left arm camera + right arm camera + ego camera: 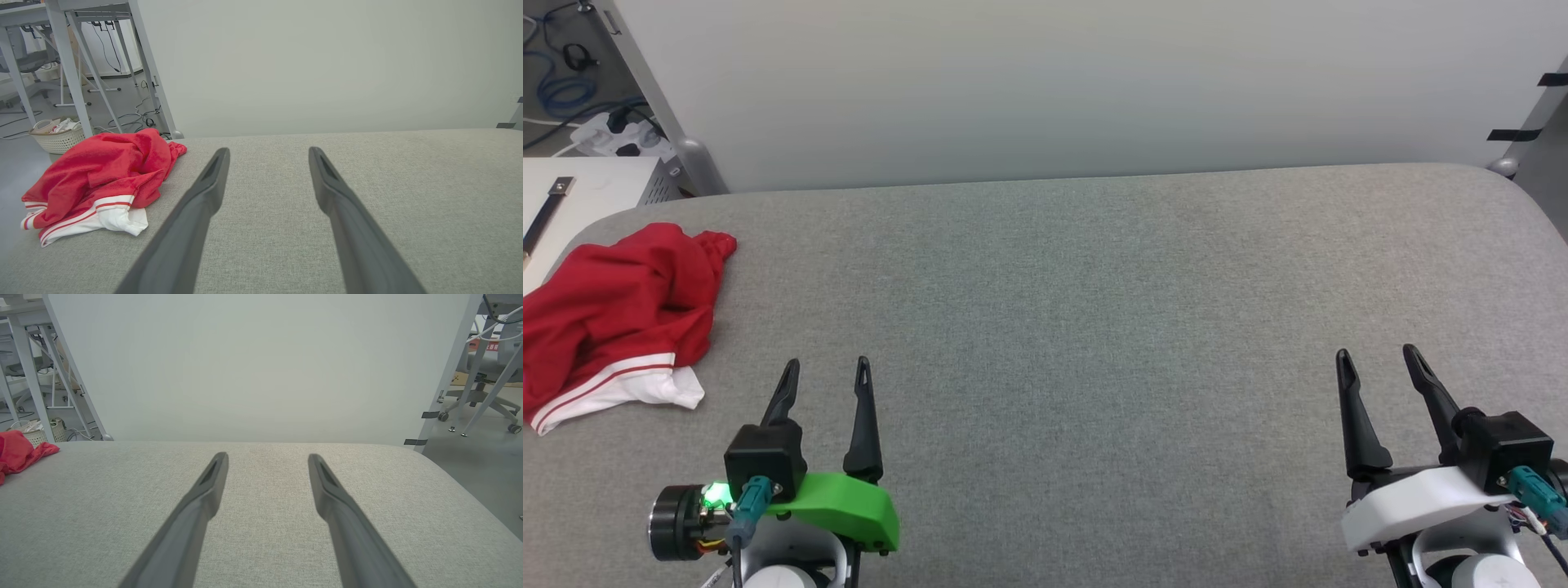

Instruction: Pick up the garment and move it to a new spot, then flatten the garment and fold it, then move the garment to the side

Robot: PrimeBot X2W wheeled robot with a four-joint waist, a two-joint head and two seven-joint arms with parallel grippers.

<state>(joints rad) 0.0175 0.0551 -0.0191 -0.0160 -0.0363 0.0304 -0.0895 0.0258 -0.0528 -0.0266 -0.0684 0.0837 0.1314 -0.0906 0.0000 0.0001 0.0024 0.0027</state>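
So far nothing's begun: the left gripper point(827, 363) and right gripper point(1375, 353) hover over the table point(1094, 327), fingers spread, empty. The garment point(621, 302) lies crumpled near the left one, at the table's left edge; lifting, flattening and folding all remain

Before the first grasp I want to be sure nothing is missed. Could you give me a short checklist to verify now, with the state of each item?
1. Left gripper open and holding nothing: ok.
2. Right gripper open and holding nothing: ok.
3. Garment lies flat: not ok, it is a crumpled heap.
4. Garment on the left gripper's side: ok, it lies ahead and to its left.
5. Garment wholly on the table: cannot tell, it sits at the left edge.
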